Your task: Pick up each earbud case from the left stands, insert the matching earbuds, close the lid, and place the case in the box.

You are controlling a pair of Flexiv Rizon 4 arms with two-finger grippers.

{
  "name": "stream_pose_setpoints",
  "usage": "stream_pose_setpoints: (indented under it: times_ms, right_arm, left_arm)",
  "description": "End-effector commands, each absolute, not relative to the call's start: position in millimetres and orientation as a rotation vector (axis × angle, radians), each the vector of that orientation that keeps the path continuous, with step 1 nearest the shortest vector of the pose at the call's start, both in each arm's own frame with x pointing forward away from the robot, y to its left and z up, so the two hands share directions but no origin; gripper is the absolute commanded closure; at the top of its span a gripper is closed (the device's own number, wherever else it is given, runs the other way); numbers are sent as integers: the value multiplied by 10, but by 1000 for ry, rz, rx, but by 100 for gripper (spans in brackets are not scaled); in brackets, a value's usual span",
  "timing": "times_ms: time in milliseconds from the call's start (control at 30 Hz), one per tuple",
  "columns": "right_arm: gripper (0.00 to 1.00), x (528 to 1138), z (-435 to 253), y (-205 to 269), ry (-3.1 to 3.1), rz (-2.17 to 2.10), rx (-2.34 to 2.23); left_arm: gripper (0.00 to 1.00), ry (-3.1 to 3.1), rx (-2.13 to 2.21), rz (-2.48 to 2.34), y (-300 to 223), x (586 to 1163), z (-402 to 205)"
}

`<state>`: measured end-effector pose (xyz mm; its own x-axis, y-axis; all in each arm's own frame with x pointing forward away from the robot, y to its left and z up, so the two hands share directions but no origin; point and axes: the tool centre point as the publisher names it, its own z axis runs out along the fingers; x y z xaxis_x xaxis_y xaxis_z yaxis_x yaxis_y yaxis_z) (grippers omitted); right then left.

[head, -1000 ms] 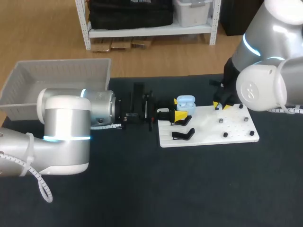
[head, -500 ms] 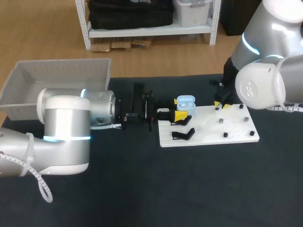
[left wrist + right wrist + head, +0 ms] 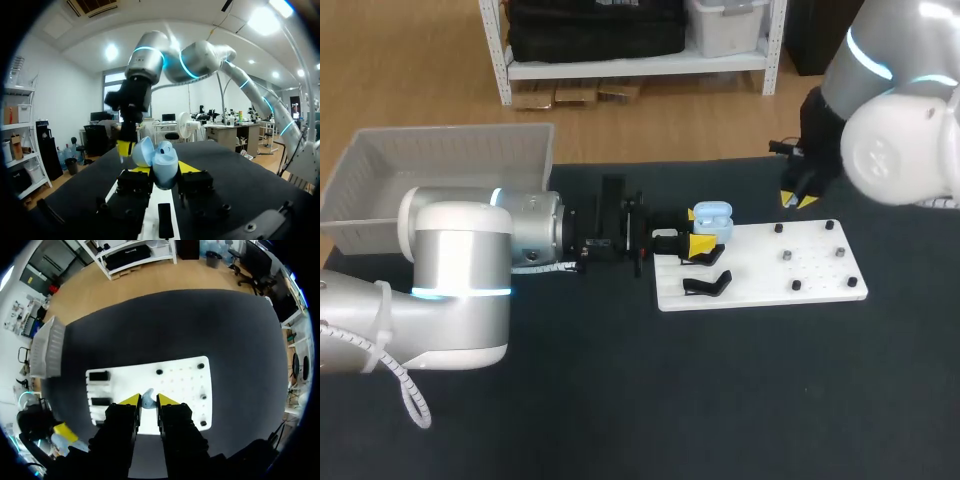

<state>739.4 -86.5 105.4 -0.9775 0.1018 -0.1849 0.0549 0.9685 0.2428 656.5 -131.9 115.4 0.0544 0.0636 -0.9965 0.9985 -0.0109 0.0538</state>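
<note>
A light blue earbud case (image 3: 712, 214) with its lid up is held over the left end of the white board (image 3: 760, 272). My left gripper (image 3: 701, 243) is shut on the case (image 3: 160, 161), a yellow tip on each side. My right gripper (image 3: 798, 197) hangs above the board's far edge. In the right wrist view that gripper (image 3: 148, 400) is shut on a small light blue earbud (image 3: 147, 397), high over the board (image 3: 177, 381). The earbud shows as a small pale bit between the yellow tips in the head view.
An empty black stand (image 3: 706, 284) lies on the board in front of the case, and several small dark pegs (image 3: 786, 256) dot the board's right half. A grey bin (image 3: 440, 160) stands at the table's far left corner.
My right gripper has closed on the earbud and lifted it off the board, moving up and back. The left arm and the case have not moved.
</note>
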Motion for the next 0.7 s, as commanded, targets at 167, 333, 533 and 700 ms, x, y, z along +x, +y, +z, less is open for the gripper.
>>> stream_pose_setpoints:
  times_ms: [167,333,533,700]
  right_arm:
    - [100,6878,2006,-795,2952,364,-19]
    - [100,6671,2267,-557,2942,408,-160]
    - [100,6488,2354,-290,2937,402,-266]
    - [100,6488,2354,-290,2937,402,-266]
  left_arm:
    - [100,1207,1284,-1143,-1319,6561,1141]
    - [100,1207,1284,-1143,-1319,6561,1141]
    - [100,1207,1284,-1143,-1319,6561,1141]
    - [100,1207,1284,-1143,-1319,6561,1141]
